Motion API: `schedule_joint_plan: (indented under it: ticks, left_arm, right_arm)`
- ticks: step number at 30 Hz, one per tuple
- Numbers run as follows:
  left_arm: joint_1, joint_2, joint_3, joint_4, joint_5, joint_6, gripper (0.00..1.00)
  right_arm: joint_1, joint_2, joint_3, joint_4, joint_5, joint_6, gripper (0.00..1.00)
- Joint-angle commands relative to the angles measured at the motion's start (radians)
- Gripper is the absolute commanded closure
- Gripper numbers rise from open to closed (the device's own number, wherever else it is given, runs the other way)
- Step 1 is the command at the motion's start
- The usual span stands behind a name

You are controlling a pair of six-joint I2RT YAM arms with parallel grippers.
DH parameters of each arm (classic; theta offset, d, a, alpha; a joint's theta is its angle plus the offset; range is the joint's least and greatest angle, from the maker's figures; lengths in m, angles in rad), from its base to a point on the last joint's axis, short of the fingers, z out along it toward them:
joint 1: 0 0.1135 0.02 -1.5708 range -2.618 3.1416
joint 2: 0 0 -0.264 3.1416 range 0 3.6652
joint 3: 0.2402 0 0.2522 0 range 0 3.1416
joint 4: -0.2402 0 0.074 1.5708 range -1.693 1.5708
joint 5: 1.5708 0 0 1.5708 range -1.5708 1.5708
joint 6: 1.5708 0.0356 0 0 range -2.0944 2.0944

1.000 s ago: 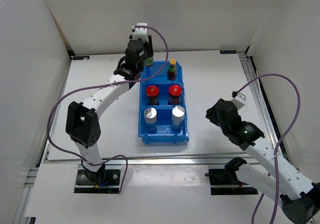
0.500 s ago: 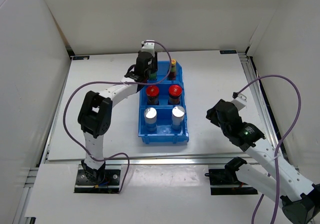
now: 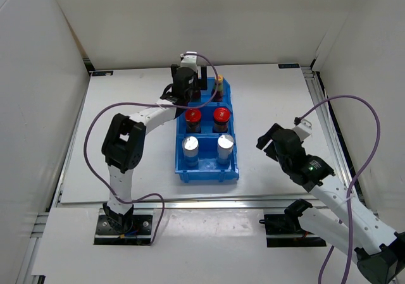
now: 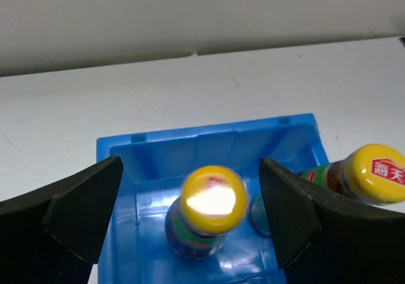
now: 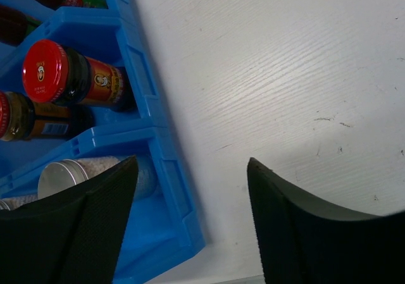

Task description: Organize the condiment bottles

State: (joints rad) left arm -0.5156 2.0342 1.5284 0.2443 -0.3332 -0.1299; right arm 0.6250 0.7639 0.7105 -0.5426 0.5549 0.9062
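Yellow-capped bottle (image 4: 214,198) stood free in the blue bin's (image 4: 209,138) twelve-o'clock compartment, twin (image 4: 373,170) at its three o'clock, between the left gripper's (image 4: 190,170) spread fingers; right gripper (image 5: 192,164) parted, empty. Sorting looked finished; next called for a straight lift clear

Six condiment bottles (image 3: 192,115), one bin (image 3: 209,173)

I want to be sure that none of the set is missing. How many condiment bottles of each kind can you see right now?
Yellow-capped bottles: 2
Red-lidded bottles: 2
Silver-topped bottles: 2
Total: 6
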Motion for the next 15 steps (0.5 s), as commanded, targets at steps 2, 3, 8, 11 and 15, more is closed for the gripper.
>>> schedule_joint_plan:
  ticks: [2,3,8,11,15]
  left_arm:
    - [-0.014,-0.092,0.010,0.066,-0.052,0.032,0.00]
    - [-0.014,-0.103,0.010,0.056,-0.065,0.044,0.00]
    - [-0.023,-0.285,0.024,-0.013,-0.164,0.099,0.00]
    - [-0.023,-0.409,-0.008,-0.095,-0.231,0.141,0.00]
    - [-0.012,-0.731,-0.236,-0.160,-0.317,0.179,0.00]
  right_arm:
    - [0.005,-0.002,0.000,0.027,0.030,0.007,0.24]
    - [0.005,-0.002,0.000,0.027,0.030,0.007,0.20]
    - [0.005,0.020,0.020,-0.003,0.079,0.042,0.14]
    - [0.005,0.020,0.020,-0.045,0.111,0.094,0.11]
    - [0.005,-0.041,0.049,-0.166,0.171,0.148,0.11]
